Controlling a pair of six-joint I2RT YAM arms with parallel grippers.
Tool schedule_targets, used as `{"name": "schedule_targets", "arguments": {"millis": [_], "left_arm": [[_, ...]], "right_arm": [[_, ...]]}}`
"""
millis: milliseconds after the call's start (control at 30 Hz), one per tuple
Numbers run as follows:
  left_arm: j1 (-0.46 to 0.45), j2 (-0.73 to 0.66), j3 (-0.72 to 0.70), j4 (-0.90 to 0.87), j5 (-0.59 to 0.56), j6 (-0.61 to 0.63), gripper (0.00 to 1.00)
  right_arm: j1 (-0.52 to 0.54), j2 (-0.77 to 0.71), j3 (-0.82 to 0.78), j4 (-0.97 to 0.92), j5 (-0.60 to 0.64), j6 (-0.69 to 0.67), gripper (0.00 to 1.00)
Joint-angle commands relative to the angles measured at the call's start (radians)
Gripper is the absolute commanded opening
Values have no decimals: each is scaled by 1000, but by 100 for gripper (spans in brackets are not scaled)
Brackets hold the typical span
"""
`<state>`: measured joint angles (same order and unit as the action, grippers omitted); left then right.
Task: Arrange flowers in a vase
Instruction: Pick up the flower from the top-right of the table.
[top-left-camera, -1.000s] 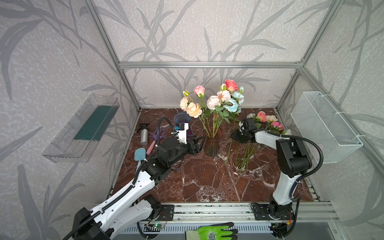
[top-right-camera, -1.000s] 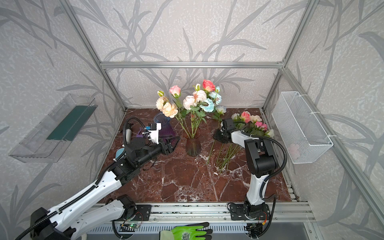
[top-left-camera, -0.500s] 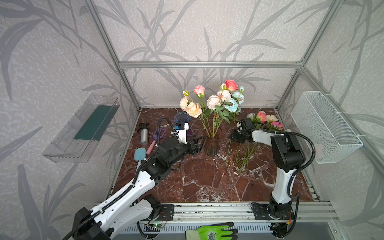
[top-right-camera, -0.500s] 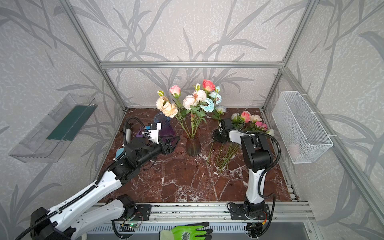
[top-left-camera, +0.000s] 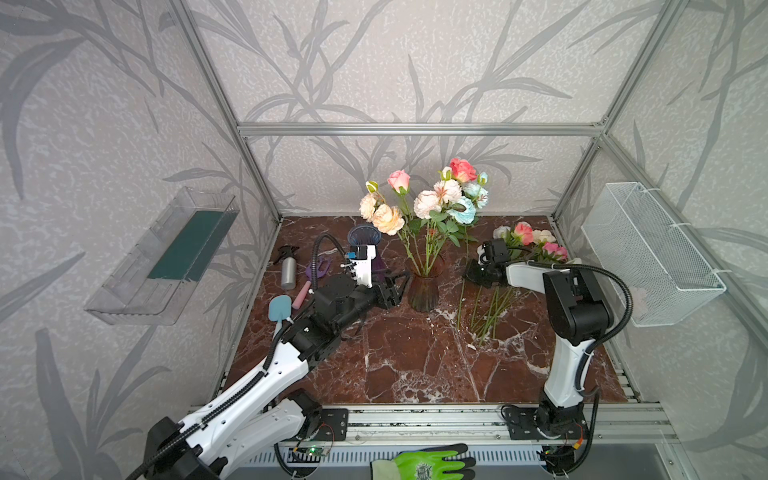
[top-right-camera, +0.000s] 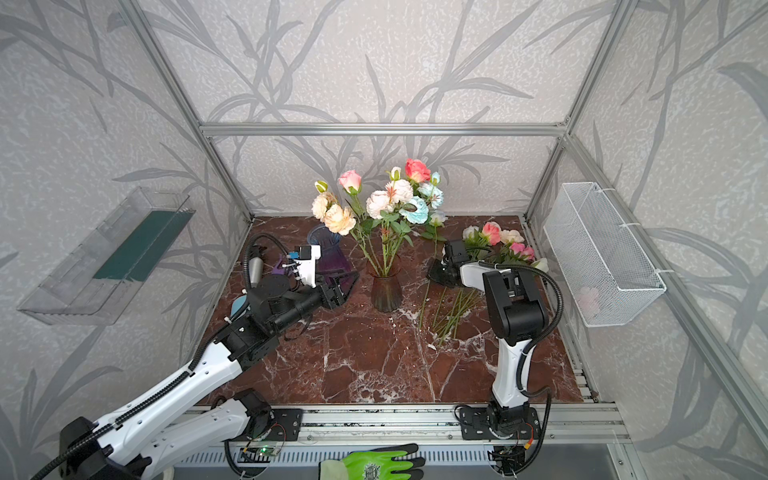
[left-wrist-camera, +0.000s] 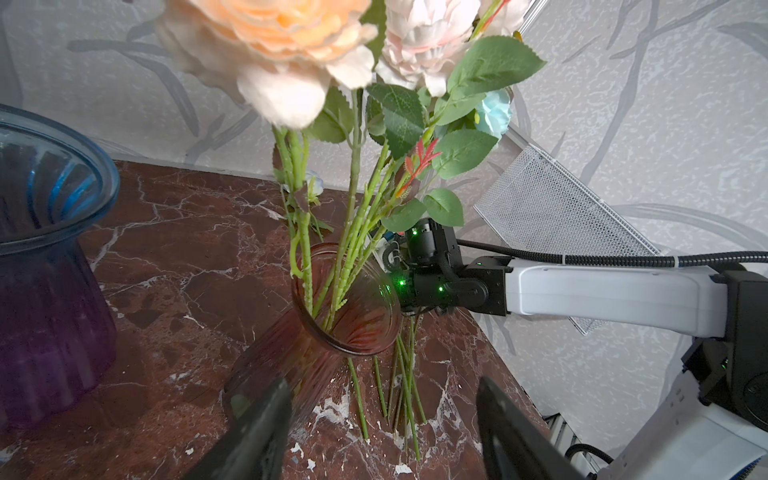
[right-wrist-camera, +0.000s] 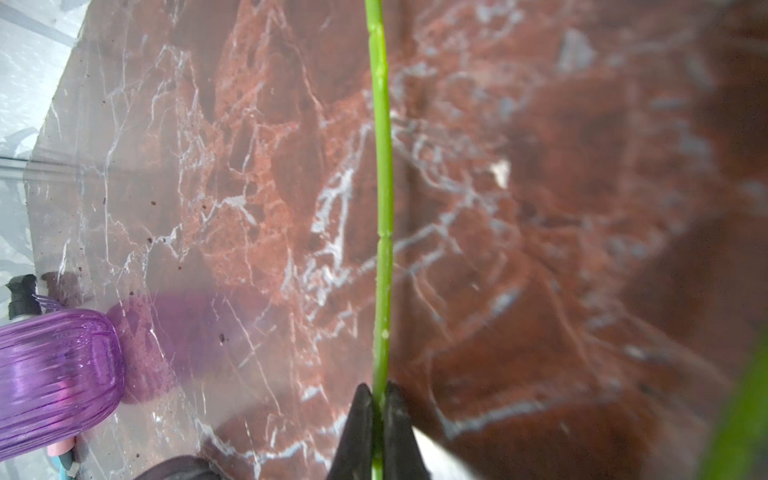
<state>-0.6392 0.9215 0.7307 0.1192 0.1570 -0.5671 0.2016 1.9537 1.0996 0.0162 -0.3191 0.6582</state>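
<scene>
- In both top views, coral-pink, peach, cream and pale blue artificial flowers stand upright in a brown ribbed glass vase at the middle rear of a red marble table. Loose flowers lie on the table to its right.
- In the left wrist view, the left gripper sits just before the vase, its jaws partly apart and empty.
- In the right wrist view, the right gripper has its jaws pinched tight on one thin green stem.

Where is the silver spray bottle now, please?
In both top views the spray bottle is by the left edge of the table, near the back, beside a purple tool and behind the blue spatula.
</scene>
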Motion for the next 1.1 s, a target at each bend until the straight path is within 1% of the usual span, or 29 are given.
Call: {"name": "schedule_targets", "arguments": {"millis": [0,100,300,533,667,800,933,967,1067], "left_arm": [[7,-18,20,-4,0,13,72],[10,-22,20,-9,-11,19,71],[15,-37,20,-12,-24,28,72],[19,-39,19,-11,-35,33,72],[22,-50,21,-14,-32,35,71],[26,-66,20,-25,-72,62,71],[31,-86,15,-31,-119,89,72],[30,-92,14,-33,-131,97,72],[33,-109,12,-40,-165,121,72]], "right_arm": [[-11,-98,-66,134,-49,51,1],[-13,-175,-112,189,-75,60,0],[-14,-331,-199,245,-78,69,0],[-19,-519,-302,271,-51,71,0],[-19,-663,-352,242,2,37,0],[-19,-798,-376,194,38,1,0],[-19,-890,-372,148,51,-15,0],[-19,-909,-364,133,52,-48,0],[-19,-960,-340,99,55,-69,0]]}}
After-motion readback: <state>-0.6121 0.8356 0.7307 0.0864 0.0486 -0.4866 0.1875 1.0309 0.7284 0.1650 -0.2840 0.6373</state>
